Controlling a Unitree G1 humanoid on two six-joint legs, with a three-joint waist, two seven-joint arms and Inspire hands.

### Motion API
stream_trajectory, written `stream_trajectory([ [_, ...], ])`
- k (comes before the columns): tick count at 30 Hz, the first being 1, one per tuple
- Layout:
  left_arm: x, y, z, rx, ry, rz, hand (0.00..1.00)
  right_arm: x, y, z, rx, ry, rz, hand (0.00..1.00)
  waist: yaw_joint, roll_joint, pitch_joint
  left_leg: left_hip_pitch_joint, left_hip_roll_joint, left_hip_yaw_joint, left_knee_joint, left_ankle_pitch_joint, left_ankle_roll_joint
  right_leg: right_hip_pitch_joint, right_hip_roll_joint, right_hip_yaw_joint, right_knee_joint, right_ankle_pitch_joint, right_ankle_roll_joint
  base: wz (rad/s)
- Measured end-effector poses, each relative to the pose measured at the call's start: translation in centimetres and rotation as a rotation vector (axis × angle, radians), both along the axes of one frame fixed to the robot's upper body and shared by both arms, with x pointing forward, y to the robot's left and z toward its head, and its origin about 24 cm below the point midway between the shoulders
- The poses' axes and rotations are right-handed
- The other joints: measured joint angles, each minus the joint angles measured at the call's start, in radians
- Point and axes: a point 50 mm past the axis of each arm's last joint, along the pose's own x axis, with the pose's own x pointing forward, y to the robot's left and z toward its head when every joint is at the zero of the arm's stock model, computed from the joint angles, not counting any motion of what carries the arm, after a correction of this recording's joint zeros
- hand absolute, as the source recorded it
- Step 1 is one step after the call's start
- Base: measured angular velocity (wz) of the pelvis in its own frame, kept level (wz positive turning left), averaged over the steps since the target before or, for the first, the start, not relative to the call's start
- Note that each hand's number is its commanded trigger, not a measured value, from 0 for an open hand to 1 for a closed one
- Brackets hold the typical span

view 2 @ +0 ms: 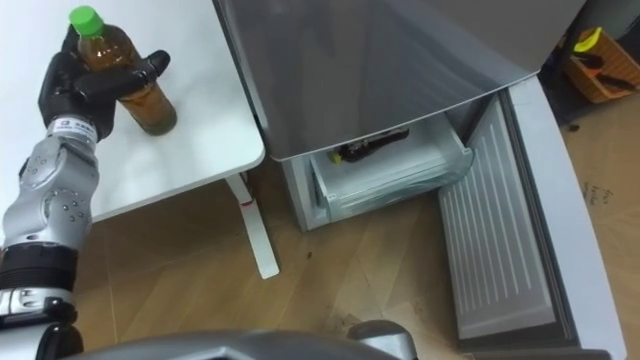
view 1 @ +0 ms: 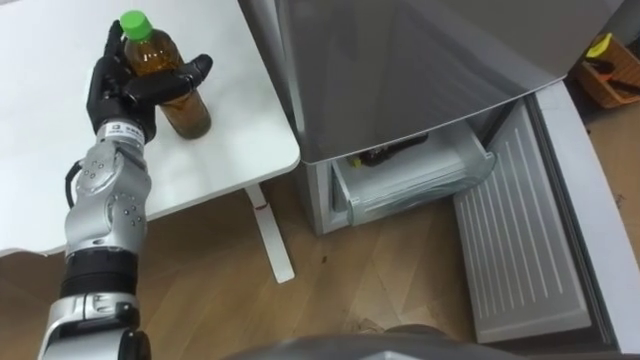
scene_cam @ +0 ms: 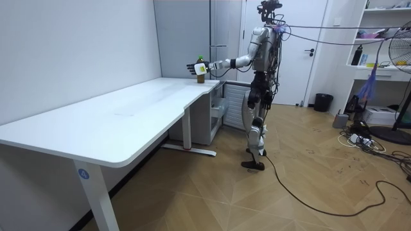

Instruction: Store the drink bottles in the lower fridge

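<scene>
A bottle [view 1: 186, 110] of amber drink with a green cap [view 1: 133, 22] is seen upright near the edge of the white table [view 1: 235, 125], its base apparently resting on the tabletop. It is not yet gripped by the left hand [view 1: 135, 90], whose dark fingers are held open by the middle of the bottle on the side away from the fridge, with the thumb laid across the side facing the camera. The left arm is stretched out over the table from the lower left of the eye views. Just beside the table the grey fridge [view 1: 400, 70] is seen, with its lower door [view 1: 520, 240] swung wide open to the right. A pale drawer [view 1: 420, 182] is pulled partly out of the lower compartment, and a dark bottle [view 1: 388, 154] is lying on its side in it. An orange basket [view 1: 612, 78] is seen on the floor beyond the fridge. In the room view the robot is shown standing upright at the far end of the table, in front of the fridge, with its left arm held out level toward the bottle.
</scene>
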Motion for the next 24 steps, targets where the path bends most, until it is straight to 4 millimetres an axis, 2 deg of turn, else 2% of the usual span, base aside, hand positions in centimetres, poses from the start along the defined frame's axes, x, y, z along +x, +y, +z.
stream_trajectory([
  [24,0.08,-0.38,-0.28,-0.001,0.015,-0.038,1.0,0.3,-0.03,0.01,-0.001,-0.006,0.005,0.0,-0.003,0.001,-0.001,-0.007,0.0,0.0,-0.001,0.0,0.0,-0.005,0.001,0.003,0.0,0.0,0.0,0.0],
])
